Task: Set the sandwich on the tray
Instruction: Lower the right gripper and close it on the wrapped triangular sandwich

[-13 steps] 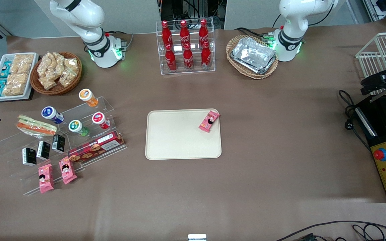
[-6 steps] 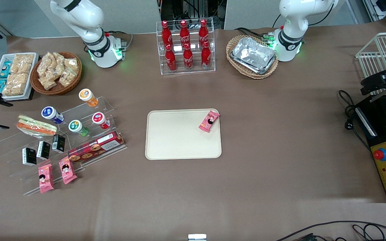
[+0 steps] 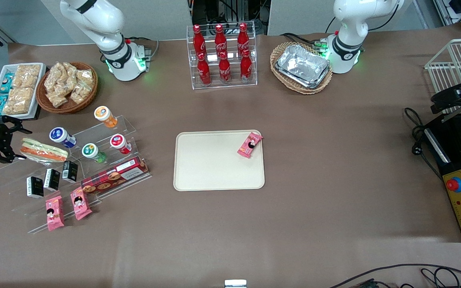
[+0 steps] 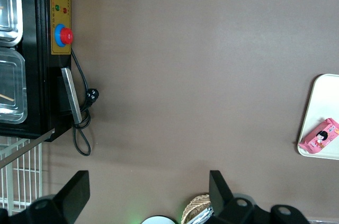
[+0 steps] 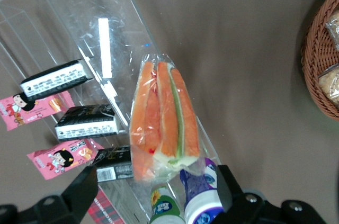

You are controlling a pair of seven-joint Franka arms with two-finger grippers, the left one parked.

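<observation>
- Sandwich: clear-wrapped wedge with orange and green layers, lying on the top step of a clear acrylic riser toward the working arm's end of the table. Not gripped, nothing touching it.
- Gripper: just beside the sandwich at the table's edge, well above it. Fingers spread wide, holding nothing; both fingertips are well above the sandwich, with no contact visible. In the right wrist view both dark fingers show, with the wedge lying in the gap between them, farther from the lens.
- Tray: cream-beige, rounded corners, flat mid-table, well apart from the sandwich. One pink snack packet rests at a corner of it, overlapping the rim.
- On the riser beside the sandwich: blue-capped bottle, green-capped bottle and red-capped bottle.
- An orange-capped bottle stands farther from the camera.
- Lower steps, nearer the camera: three small black boxes, a red biscuit box, and two more pink packets.
- Farther from the camera than the sandwich: wicker basket of bagged snacks, with a white tray of snacks beside it.
- Along the table's back edge: rack of red cola bottles, and foil trays in a basket toward the parked arm's end.
</observation>
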